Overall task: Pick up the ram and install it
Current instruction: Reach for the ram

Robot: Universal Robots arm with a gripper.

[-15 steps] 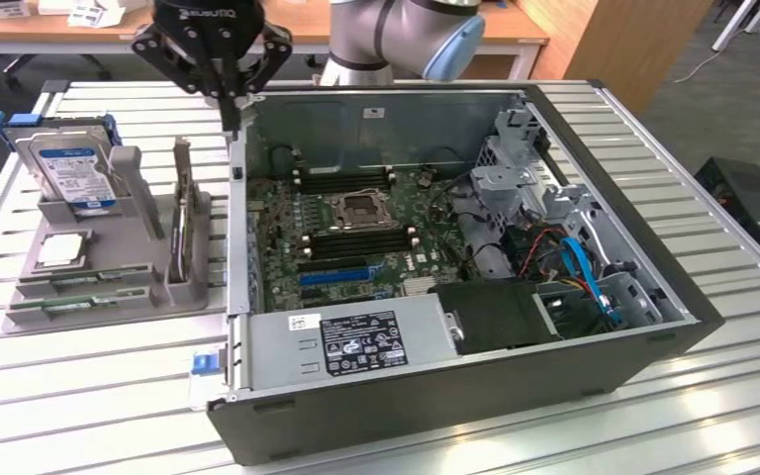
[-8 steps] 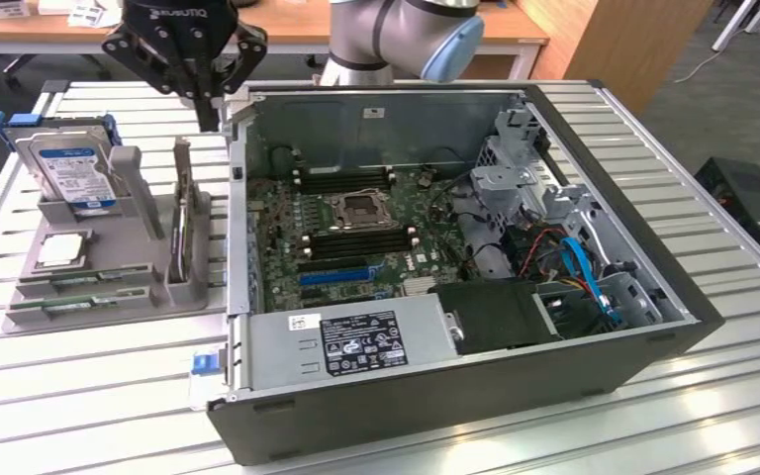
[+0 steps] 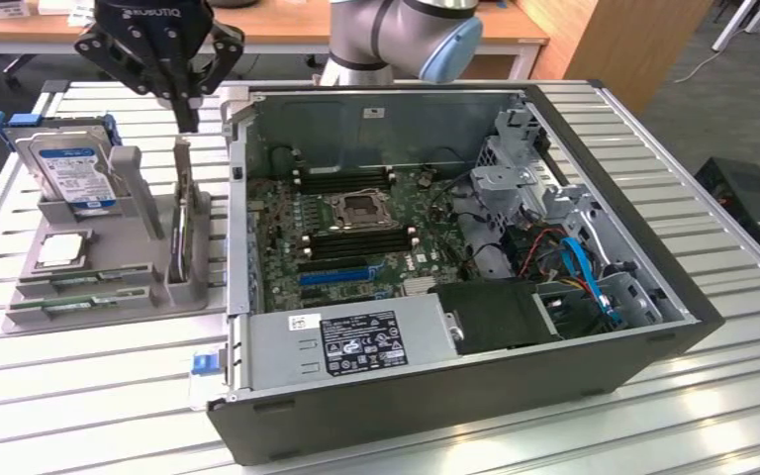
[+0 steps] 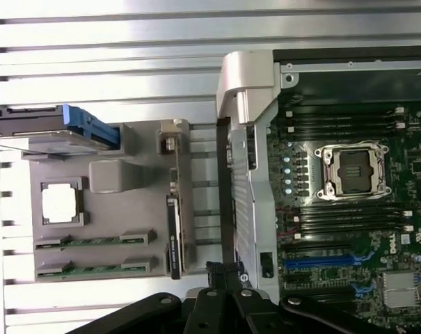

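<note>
Broadly, a slatted surface (image 3: 76,396) of pale, ribbed metal carried everything. The biggest thing on it was the open computer case (image 3: 486,386), a dark box with thin steel walls. On its floor lay the green motherboard (image 3: 400,267) with long black memory slots (image 3: 353,237).

Just beside the case, on the exterior view's left, sat a grey holder (image 3: 103,319), matte and moulded like plastic, with pockets for several parts. A hard drive (image 3: 74,168) with a shiny label and a blue frame stood tilted at its far end.

The black pincer (image 3: 185,119) hung above the holder's far corner, close to the case wall. Its fingers were pressed together and pinched nothing. A square silver processor chip (image 3: 60,250) lay flat in a middle pocket.

The ram (image 3: 83,300) was the smallest thing: two thin, narrow green sticks resting in grooves between grey end blocks at the holder's near end. Whether they lay flat or stood on edge, I could not tell.

From the pincer the ram lay lower, toward the near edge and toward the exterior view's left, well apart from the fingertips. Its long axis ran across the holder, in roughly the same direction as the memory slots.
</note>
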